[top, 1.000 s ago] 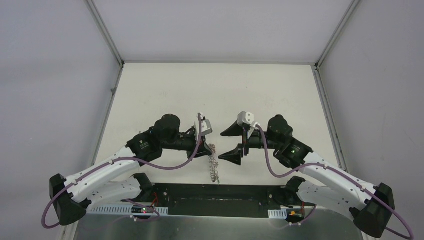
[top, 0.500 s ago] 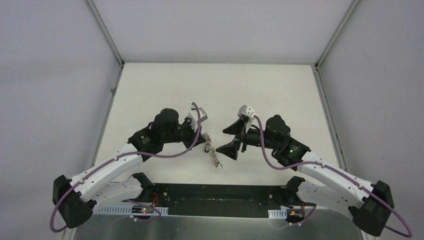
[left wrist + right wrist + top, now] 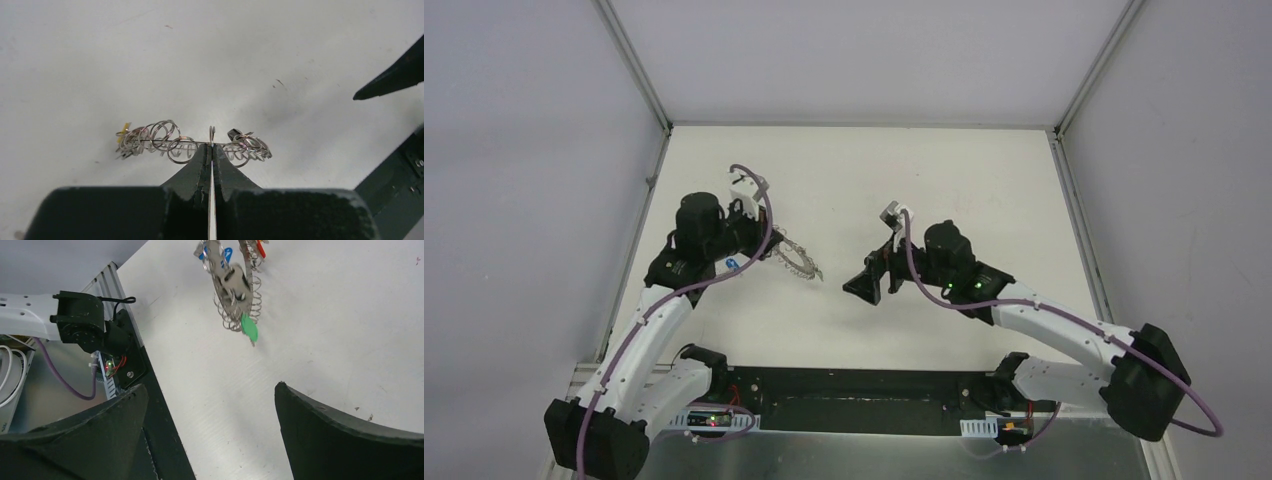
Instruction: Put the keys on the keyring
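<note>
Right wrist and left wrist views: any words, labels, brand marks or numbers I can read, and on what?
No text is readable in any view.
green key tag: blurred, no print shows.
blue key tag: blurred, no print shows.
small board by the table's near edge: lights on, markings too small to read.
keyring in the shut left gripper: bare wire, no stamp visible.

Left gripper (image 3: 764, 245), left of centre, clamps one end of the keyring (image 3: 797, 263); the ring projects rightward over the white table (image 3: 944, 180); right gripper (image 3: 874, 270), jaws spread, faces it from the right, apart from it, holding nothing.
</note>
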Robot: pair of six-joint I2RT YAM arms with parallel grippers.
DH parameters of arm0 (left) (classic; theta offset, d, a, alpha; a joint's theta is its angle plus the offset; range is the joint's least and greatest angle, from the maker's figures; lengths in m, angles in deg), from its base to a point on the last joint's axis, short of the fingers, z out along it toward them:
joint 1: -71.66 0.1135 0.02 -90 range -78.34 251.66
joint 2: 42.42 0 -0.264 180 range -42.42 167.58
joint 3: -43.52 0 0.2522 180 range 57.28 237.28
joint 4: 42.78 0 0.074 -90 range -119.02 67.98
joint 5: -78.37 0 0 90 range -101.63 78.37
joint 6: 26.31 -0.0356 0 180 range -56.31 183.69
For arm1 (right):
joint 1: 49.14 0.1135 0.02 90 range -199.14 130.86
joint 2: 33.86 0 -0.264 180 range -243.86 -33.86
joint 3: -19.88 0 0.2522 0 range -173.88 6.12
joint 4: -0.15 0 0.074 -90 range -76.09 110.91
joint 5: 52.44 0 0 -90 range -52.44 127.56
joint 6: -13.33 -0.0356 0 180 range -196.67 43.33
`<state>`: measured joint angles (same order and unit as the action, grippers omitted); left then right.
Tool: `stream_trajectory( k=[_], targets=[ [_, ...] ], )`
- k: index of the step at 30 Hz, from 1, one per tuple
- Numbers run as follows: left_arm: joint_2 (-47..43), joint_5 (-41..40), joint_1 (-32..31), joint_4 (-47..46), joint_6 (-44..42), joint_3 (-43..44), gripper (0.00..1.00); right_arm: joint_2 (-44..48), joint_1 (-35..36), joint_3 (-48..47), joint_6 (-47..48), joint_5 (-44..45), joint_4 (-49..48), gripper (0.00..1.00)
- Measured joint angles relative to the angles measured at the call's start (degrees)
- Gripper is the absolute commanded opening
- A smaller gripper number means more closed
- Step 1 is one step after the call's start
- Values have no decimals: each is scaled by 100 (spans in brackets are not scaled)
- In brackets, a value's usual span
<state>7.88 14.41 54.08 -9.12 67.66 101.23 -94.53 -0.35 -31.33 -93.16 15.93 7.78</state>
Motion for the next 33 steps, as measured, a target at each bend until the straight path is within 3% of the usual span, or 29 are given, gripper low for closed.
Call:
stream_trajectory(
  k=[6,11,14,23,33],
  targets=[
    [-31,4,1279,111,33,131,0,-1300,11,-627,-105,-33,-105,97],
    [98,66,2400,181,122,496,0,-2601,155,-1075,-321,-2,-365,88],
    [127,-13,2739,216,157,817,0,-3442,345,-1519,-507,133,-466,82],
    [-85,-461,2813,551,79,2028,0,-5884,1108,-3550,-870,610,-597,65],
    [-758,-1108,2813,1530,-212,3058,0,-7040,1926,-5425,74,2124,-22,56]
  ],
)
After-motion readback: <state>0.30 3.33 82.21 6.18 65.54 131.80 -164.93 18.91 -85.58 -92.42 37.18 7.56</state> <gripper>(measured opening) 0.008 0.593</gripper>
